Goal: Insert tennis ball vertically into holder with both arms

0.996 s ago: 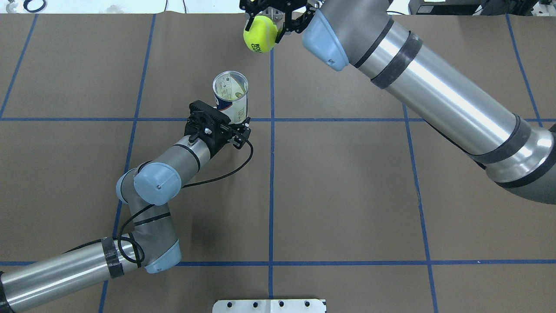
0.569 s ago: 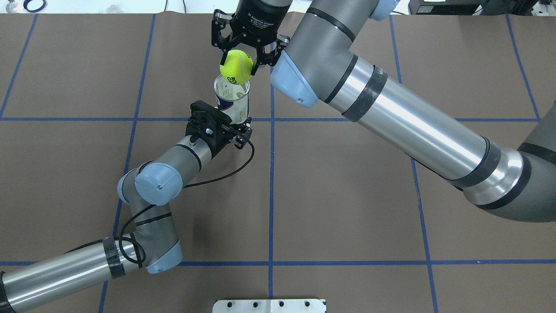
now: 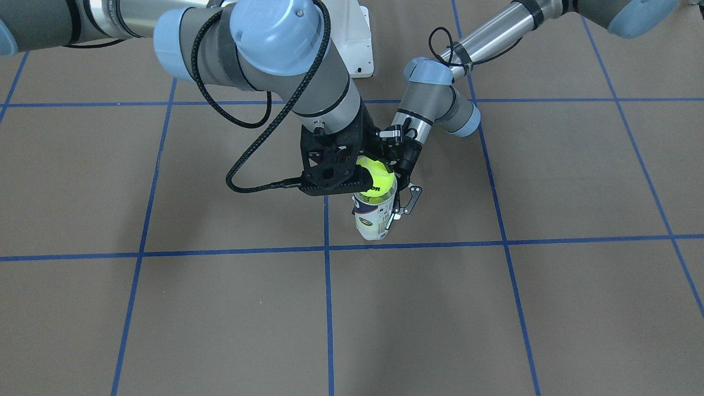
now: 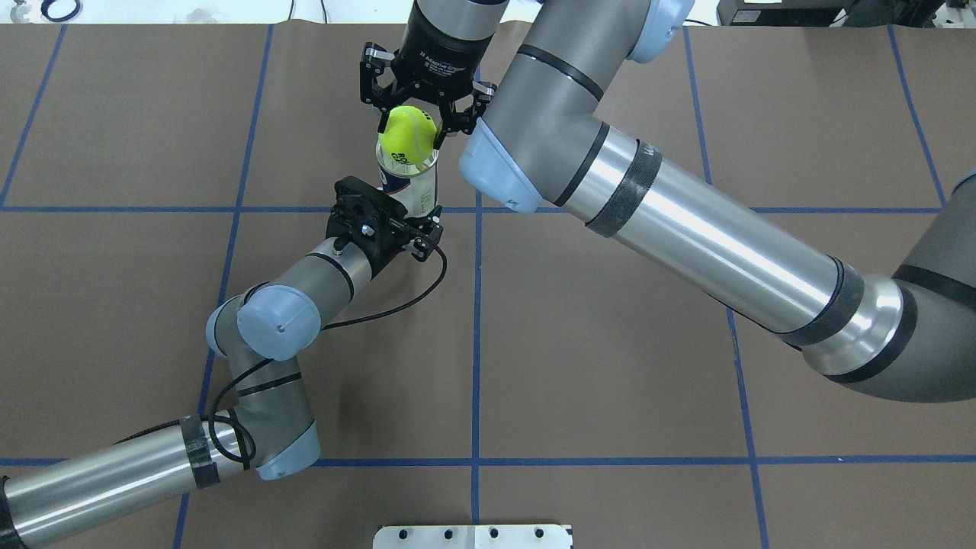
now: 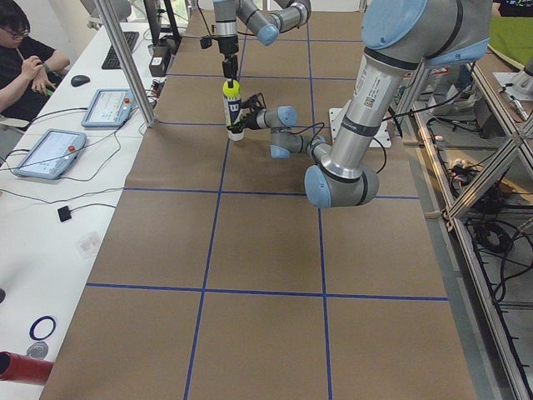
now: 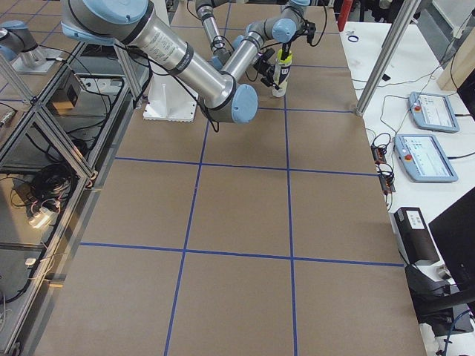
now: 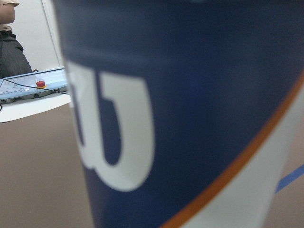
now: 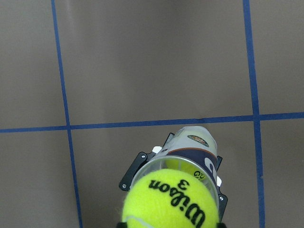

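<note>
Yellow ball (image 4: 408, 131) clamped between right fingers (image 4: 444, 126), tube (image 4: 418, 187) mouth just below them; upright tube clamped between left fingers (image 4: 422, 231), low down.

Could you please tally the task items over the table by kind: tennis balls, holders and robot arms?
Tennis balls: 1, the gripped ball at the mouth of the holder.
Holders: 1.
Robot arms: 2, the left arm and the right arm.
Total: 4.
</note>
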